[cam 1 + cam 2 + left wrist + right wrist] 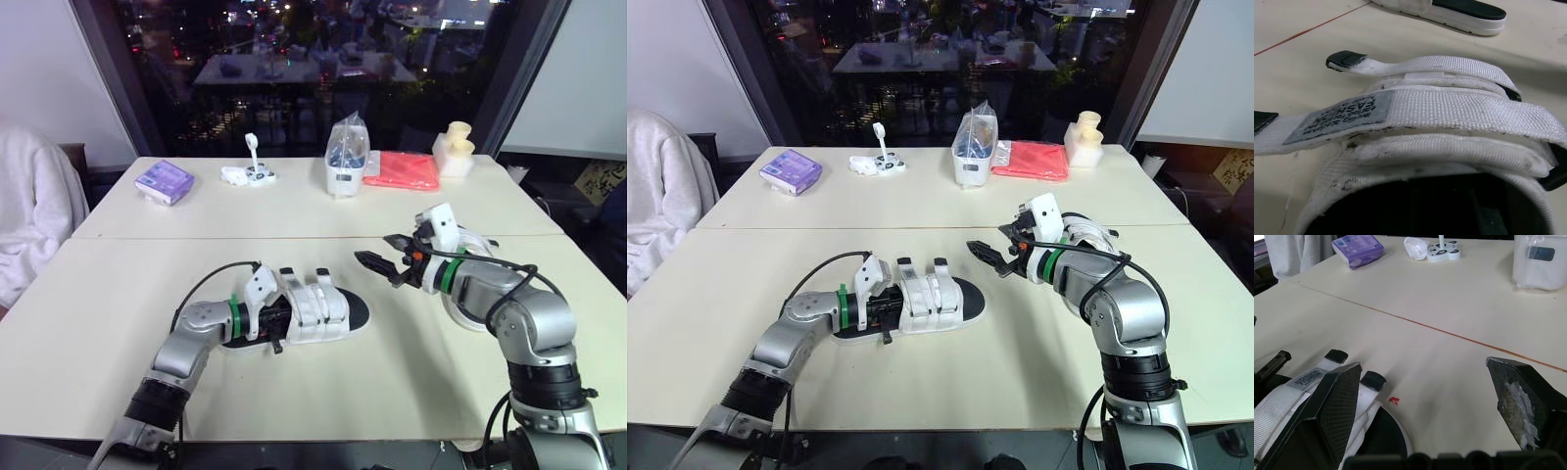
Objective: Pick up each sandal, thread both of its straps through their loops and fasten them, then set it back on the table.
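On the near table, the sandal is lying flat, strap ends sticking up. The left gripper is sitting at its heel, jaws closed. The right gripper is hovering near its toe, jaws spread apart.

Sandal straps of coarse white woven webbing, smooth matt cream table, black weave-patterned fingers
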### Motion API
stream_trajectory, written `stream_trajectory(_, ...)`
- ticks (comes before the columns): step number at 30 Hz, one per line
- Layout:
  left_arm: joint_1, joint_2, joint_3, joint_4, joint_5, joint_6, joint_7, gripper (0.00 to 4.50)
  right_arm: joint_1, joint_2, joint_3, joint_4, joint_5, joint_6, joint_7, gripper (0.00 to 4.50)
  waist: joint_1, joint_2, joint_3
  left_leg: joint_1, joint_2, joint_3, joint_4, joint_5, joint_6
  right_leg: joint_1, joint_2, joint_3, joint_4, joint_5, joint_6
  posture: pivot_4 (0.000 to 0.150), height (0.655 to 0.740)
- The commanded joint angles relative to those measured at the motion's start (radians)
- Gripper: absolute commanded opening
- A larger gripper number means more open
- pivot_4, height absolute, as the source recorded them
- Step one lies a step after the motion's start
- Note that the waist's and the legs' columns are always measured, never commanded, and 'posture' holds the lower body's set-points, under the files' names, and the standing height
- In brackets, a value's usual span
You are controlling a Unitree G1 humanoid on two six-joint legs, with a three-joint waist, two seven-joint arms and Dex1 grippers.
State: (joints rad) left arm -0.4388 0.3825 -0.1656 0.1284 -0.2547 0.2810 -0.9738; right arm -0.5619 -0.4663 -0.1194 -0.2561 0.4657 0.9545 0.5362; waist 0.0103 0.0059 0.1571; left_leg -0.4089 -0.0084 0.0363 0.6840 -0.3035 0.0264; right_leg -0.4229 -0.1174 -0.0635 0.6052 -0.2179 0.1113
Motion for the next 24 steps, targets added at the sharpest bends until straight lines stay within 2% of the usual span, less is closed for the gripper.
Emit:
stream_trajectory(1,0.01,0.027,0.029,-0.075,-0.041,0.016,-0.022,0.06,-0.008,-0.01,-0.002,-0.033,0.017,-0.008,0.0,4.4,0.0,0.0,0.0,0.0,0.0,0.0,0.0,0.0,0.0,0.0,0.0,0.0,0.0,0.0,0.0,0.15,0.74)
stream_trajectory(9,0.077,0.202,0.056,-0.172,0.01,-0.152,-0.105,0.06,0.001,-0.023,-0.002,-0.037,0.027,-0.014,0.004,4.4,-0.003,0.0,0.0,0.0,0.001,0.0,0.0,0.001,-0.001,-0.003,0.0,0.0,0.005,0.0,0.0,0.15,0.74)
stream_trajectory(13,0.076,0.225,0.057,-0.137,0.06,-0.299,-0.088,0.06,0.0,-0.022,0.005,-0.031,0.025,-0.022,0.006,4.4,0.002,0.0,0.0,0.001,0.001,0.0,0.0,0.001,-0.002,-0.003,0.0,0.0,0.005,0.0,-0.001,0.15,0.74)
stream_trajectory(15,0.044,0.217,0.056,-0.06,0.129,-0.472,-0.049,0.61,-0.002,-0.021,0.011,-0.024,0.024,-0.029,0.01,4.4,0.003,0.0,0.0,0.001,0.001,0.0,0.001,0.001,-0.002,-0.002,0.0,0.0,0.005,0.0,-0.001,0.15,0.74)
stream_trajectory(17,0.017,0.211,0.045,0.017,0.174,-0.597,-0.028,1.38,-0.006,-0.02,0.017,-0.018,0.023,-0.035,0.011,4.4,0.002,0.0,0.0,0.001,0.001,0.0,0.001,0.002,-0.003,-0.002,0.0,0.0,0.005,0.0,-0.001,0.15,0.74)
stream_trajectory(22,-0.024,0.177,0.019,0.174,0.233,-0.831,0.008,4.08,-0.009,-0.02,0.02,-0.014,0.02,-0.041,0.01,4.4,0.0,0.0,0.0,0.001,0.0,0.0,0.001,0.002,-0.003,-0.002,0.0,0.0,0.006,0.0,0.0,0.15,0.74)
stream_trajectory(23,-0.031,0.169,0.009,0.203,0.248,-0.871,0.016,4.44,-0.009,-0.02,0.02,-0.014,0.021,-0.042,0.009,4.4,-0.001,0.0,0.0,0.001,0.0,0.001,0.001,0.002,-0.003,-0.002,0.0,0.0,0.006,0.0,0.0,0.15,0.74)
stream_trajectory(24,-0.04,0.16,-0.003,0.23,0.258,-0.906,0.016,4.44,-0.008,-0.021,0.019,-0.015,0.02,-0.042,0.007,4.4,0.0,0.0,0.0,0.001,0.0,0.001,0.001,0.002,-0.003,-0.003,0.0,0.0,0.006,0.0,0.0,0.15,0.74)
